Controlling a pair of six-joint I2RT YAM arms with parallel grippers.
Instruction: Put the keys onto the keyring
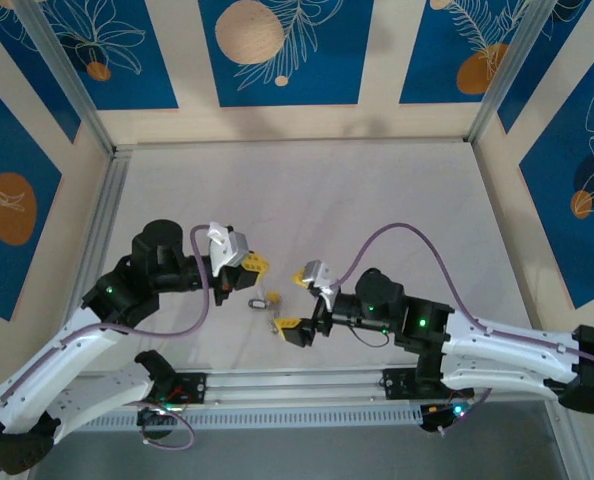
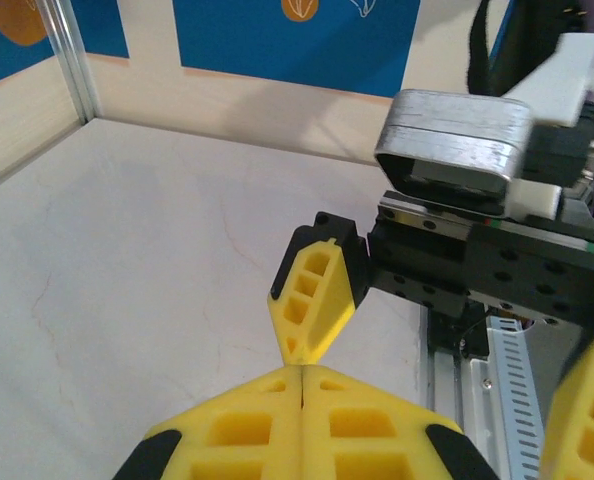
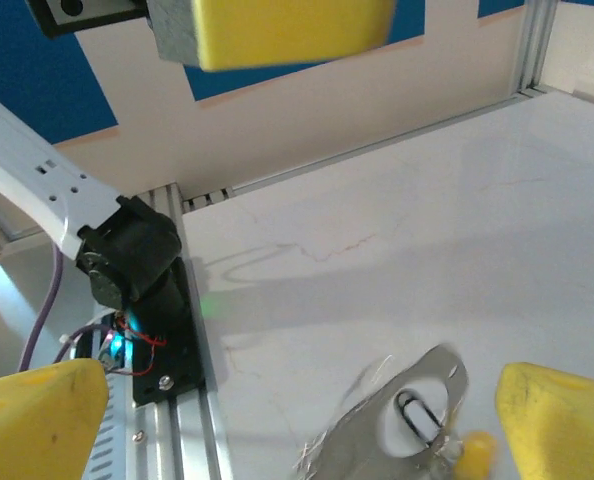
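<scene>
Now left gripper pressed together, right gripper spread wide above the keys.

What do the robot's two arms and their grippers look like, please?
The left arm and right arm have white shell links dotted with small holes, black rounded joints with green lights, and thin purple cables looping alongside. The left gripper and right gripper carry yellow wedge-shaped fingers with hollow ribbed cells on black mounts.

Left hand closed above pale table.
</scene>
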